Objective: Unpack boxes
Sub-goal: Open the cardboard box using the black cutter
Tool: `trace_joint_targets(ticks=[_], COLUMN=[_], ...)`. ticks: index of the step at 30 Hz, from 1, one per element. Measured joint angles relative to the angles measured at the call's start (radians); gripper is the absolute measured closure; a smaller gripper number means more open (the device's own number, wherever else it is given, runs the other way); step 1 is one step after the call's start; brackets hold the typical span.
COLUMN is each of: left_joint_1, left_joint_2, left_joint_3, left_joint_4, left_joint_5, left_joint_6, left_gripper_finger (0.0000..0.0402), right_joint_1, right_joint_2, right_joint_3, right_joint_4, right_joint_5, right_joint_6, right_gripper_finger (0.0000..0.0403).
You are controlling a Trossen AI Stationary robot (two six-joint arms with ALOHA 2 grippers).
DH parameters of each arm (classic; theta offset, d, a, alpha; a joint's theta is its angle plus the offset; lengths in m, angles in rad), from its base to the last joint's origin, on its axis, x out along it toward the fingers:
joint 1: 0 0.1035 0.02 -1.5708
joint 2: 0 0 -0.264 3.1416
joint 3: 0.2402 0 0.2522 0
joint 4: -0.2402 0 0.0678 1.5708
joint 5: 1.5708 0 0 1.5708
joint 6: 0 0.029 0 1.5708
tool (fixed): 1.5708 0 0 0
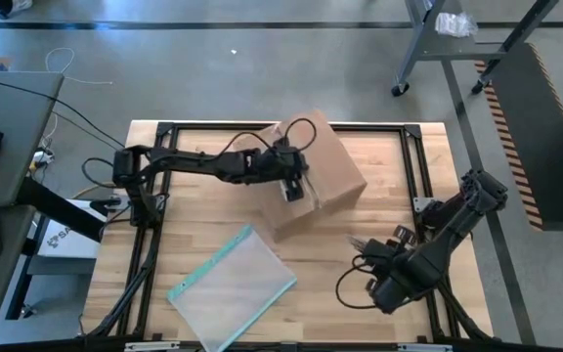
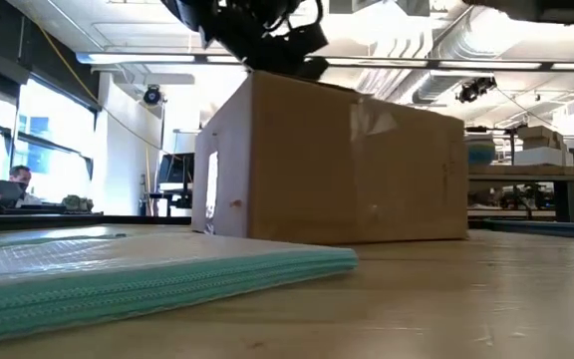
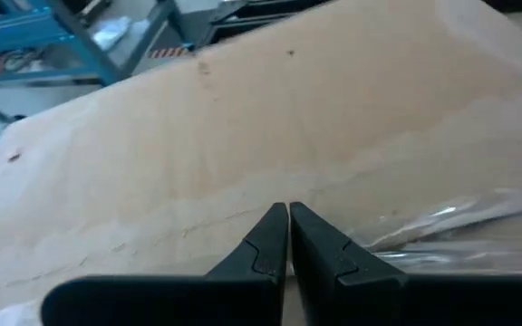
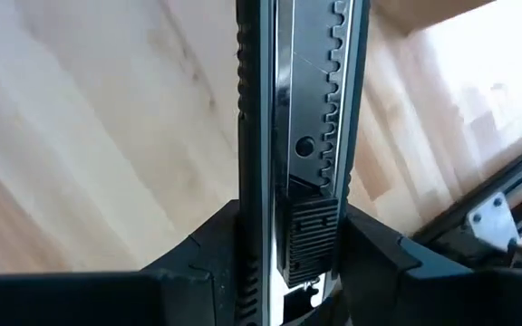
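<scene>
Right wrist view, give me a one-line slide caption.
Right gripper clamps an upright utility knife above the wooden table.

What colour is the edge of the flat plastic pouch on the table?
Teal, along the pouch edge; clearest in the low view.

Left arm stretched out from its base at the table's left edge, elbow low, wrist bent down over the table's middle. Left gripper [image 1: 292, 184] tilted, more sideways than down, its two dark fingers [image 3: 270, 240] pressed together, no gap between them. Right arm folded back near the table's right front corner, forearm angled toward the centre. Right gripper [image 1: 371, 249] sits well above the table surface, its dark fingers [image 4: 383, 249] clamped on either side of a black-and-silver snap-off utility knife [image 4: 302, 136].
</scene>
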Motion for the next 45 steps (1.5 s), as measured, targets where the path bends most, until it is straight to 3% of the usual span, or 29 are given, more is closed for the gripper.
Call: trace_joint_targets(ticks=[3, 9, 14, 17, 21, 28, 32, 36, 40, 45], left_joint_1=[0.003, -0.087, -0.109, -0.049, 0.059, 0.126, 0.076, -0.007, -0.095, -0.176], left_joint_2=[-0.066, -0.206, -0.263, -0.261, -0.263, -0.275, -0.300, -0.369, -0.467, -0.589], left_joint_3=[-0.033, -0.070, -0.083, -0.085, -0.085, -0.083, -0.140, -0.210, -0.238, -0.240], left_joint_4=[0.022, 0.015, -0.131, -0.268, -0.369, -0.560, -0.589, -0.600, -0.608, -0.524], left_joint_5=[0.027, 0.109, 0.012, -0.061, -0.063, 0.183, 0.215, 0.198, 0.058, -0.015], left_joint_6=[0.001, 0.050, 0.085, 0.070, 0.034, -0.043, -0.113, -0.220, -0.293, -0.260], left_gripper_finger=[0.0402, 0.0402, 0.0402, 0.0402, 0.0402, 0.0401, 0.0401, 0.0401, 0.0401, 0.0401], right_joint_1=[0.000, -0.060, -0.111, -0.137, -0.164, -0.292, -0.377, -0.434, -0.436, -0.380], right_joint_2=[0.000, -0.001, -0.004, -0.009, -0.017, -0.017, -0.017, -0.028, -0.089, -0.154], right_joint_3=[0.000, -0.011, -0.114, -0.215, -0.354, -0.605, -0.689, -0.692, -0.628, -0.508], right_joint_4=[0.000, 0.068, 0.289, 0.469, 0.746, 1.200, 1.358, 1.366, 1.296, 1.171], right_joint_5=[0.110, 0.288, 0.333, 0.344, 0.461, 0.596, 0.594, 0.579, 0.529, 0.521], right_joint_6=[0.007, -0.134, -0.272, -0.320, -0.346, -0.353, -0.407, -0.498, -0.601, -0.697], right_gripper_finger=[0.0277, 0.0278, 0.0278, 0.0278, 0.0278, 0.0278, 0.0278, 0.0278, 0.0278, 0.0278])
